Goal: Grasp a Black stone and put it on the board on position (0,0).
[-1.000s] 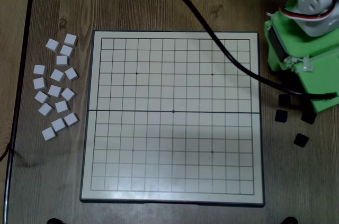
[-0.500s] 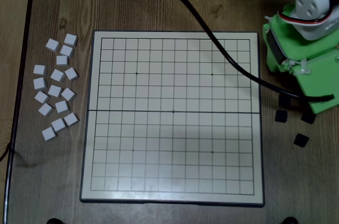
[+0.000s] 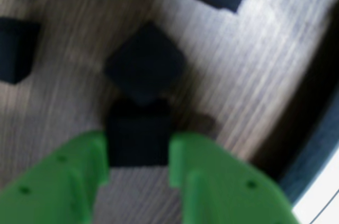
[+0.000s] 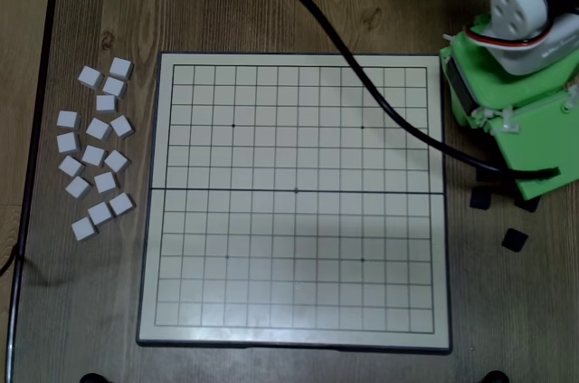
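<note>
Brown wooden table [image 4: 271, 3] under everything, with streaky grain. Seen from overhead, far out at nine o'clock, a bunch of small white square blocks [image 4: 95, 149] lying loose on the wood. Next, in the middle, the big square cream board [image 4: 294, 311] with thin dark lines and a dark grey frame. On its dark fold line, the middle dot [image 4: 297, 190], bare. Across the top corner at one o'clock, a thick black cable [image 4: 362, 71]. At three o'clock, the green plastic arm [image 4: 516, 120], with little black square blocks [image 4: 514, 239] on the wood below it, just off the board's edge.

Seen from the wrist, very blurry. Two green fingers [image 3: 69, 181] of the gripper [image 3: 139, 155] closed, with one small black square block [image 3: 139, 139] held right between them on the wood. Squeezed tight. Another black block touching it at twelve o'clock, more at ten and one o'clock.
</note>
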`<state>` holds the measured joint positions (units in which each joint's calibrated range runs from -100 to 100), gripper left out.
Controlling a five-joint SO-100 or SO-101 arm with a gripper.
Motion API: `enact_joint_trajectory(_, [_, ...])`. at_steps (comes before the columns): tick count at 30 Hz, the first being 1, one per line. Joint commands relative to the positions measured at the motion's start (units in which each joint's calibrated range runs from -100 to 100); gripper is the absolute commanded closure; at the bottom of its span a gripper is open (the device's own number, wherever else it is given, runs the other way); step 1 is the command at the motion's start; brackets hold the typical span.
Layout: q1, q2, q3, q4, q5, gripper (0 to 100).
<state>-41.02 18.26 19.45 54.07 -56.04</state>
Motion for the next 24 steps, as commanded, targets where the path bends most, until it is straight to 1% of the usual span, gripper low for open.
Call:
enact_joint_trajectory(1, [0.38, -0.67, 0.65, -2.10, 0.34, 94])
enact_joint_trajectory(7, [0.29, -2.03, 1.23, -2.93, 0.59, 94])
enact_joint_trajectory(11, [-0.17, -3.22, -0.12, -1.69, 0.49, 94])
enact_joint_trajectory(17, [0.10, -3.81, -7.56, 4.84, 1.56, 94])
enact_joint_trajectory(24, [0.47, -4.40, -15.19, 9.31, 2.15, 94])
